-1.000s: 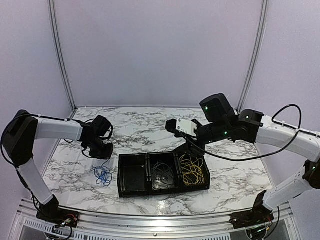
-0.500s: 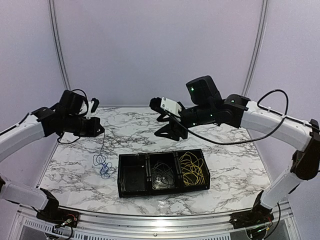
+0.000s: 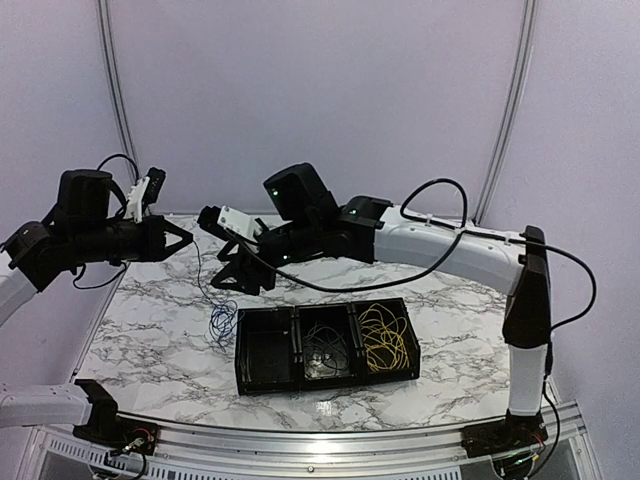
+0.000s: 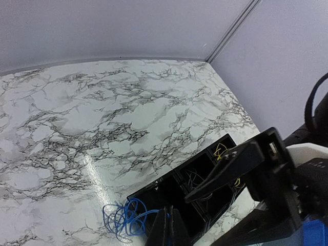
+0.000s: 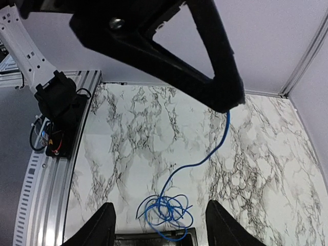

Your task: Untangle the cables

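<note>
Blue cable (image 3: 222, 322) hangs in a near-vertical strand from the left gripper (image 3: 188, 238), pinched on its top end; its coil hangs in the air just left of the tray (image 3: 268, 352); the right gripper (image 3: 238, 286), fingers spread, hovers just right of that strand.

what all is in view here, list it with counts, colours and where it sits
blue cable: 1, blue, coil by the tray's left end, one strand running up to the left gripper
grey cable: 1, dark grey, tray's middle compartment
yellow cable: 1, yellow, tray's right compartment
tray: 1, black, three compartments, mid-table
table: 1, white marble with grey veins
left gripper: 1, black, raised at left, shut on the blue cable
right gripper: 1, black, open, over the coil
</note>
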Motion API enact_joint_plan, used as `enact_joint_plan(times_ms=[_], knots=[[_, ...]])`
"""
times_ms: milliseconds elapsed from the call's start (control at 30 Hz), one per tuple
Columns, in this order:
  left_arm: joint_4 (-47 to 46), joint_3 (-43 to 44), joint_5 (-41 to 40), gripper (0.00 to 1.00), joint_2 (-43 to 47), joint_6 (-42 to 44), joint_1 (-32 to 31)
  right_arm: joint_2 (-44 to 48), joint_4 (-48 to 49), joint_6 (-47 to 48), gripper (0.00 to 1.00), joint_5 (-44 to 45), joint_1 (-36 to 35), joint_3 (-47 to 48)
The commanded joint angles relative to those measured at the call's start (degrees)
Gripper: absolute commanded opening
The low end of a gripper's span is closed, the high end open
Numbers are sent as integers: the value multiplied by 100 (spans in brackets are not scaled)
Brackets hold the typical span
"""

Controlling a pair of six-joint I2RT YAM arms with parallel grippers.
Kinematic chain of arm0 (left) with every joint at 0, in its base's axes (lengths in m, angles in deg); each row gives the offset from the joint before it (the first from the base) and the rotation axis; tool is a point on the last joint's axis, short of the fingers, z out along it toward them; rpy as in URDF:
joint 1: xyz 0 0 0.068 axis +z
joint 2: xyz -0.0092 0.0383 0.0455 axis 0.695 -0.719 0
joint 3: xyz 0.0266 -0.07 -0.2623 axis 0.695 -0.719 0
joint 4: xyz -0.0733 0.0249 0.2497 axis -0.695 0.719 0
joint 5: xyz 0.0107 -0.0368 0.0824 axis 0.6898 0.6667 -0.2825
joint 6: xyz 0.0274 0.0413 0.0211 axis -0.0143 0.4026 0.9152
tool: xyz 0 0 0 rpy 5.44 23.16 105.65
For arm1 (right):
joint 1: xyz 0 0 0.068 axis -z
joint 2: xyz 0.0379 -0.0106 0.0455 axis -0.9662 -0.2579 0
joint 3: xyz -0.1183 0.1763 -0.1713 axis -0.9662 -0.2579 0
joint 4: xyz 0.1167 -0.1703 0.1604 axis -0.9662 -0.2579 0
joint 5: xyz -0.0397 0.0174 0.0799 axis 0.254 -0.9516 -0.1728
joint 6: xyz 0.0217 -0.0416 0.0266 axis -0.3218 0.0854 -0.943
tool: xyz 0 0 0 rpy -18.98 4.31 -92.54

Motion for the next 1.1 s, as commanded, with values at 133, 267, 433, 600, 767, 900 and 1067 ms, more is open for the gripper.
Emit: enact_joint_plan(times_ms=[133, 267, 433, 600, 767, 900, 1067], knots=[[107, 205, 56, 0, 518, -231, -27, -870, 427, -981, 61, 39, -219, 1385], [107, 221, -89, 0, 681, -332, -28, -1150, 614, -1398, 60, 362, -292, 1713], [102, 232, -118, 0, 790, -428, -28, -1471, 737, -1746, 54, 88, -310, 2027], [104, 247, -203, 0, 885, -488, -28, -1625, 825, -1964, 9, 16, -321, 2189], [135, 72, -727, 36, 1161, -557, -27, -1604, 865, -1897, 0, 237, -321, 2320], [168, -413, -936, 52, 1794, -539, -28, -1527, 904, -1826, 0, 344, -322, 2347], [171, -1053, -566, 59, 2132, -560, -27, -1423, 887, -1809, 0, 447, -320, 2282]])
